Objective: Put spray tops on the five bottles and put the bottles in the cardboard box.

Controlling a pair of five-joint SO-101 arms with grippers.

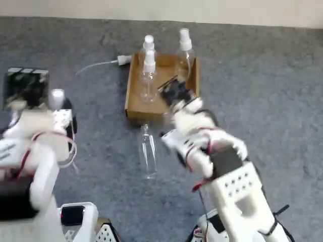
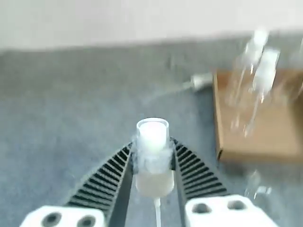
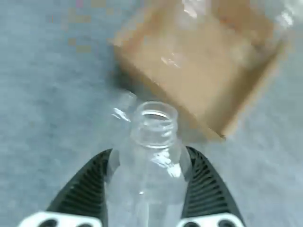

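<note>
Pincers both loaded: the left gripper point(image 2: 152, 146) is clamped on a spray top point(image 2: 152, 128) out left, well apart from the cardboard box point(image 1: 132, 101); the right gripper point(image 3: 149, 158) squeezes an uncapped bottle point(image 3: 152, 124) at the box's near right corner. Three topped bottles point(image 1: 149, 70) stand inside. A bare bottle point(image 1: 147, 148) lies on the carpet point(image 1: 252, 75) just near of the box, a loose spray top point(image 1: 124, 60) by its far left corner.

Soft, even brightness; faint shadows on the carpet point(image 1: 101, 151); glints on the bottle point(image 3: 151, 156)
</note>
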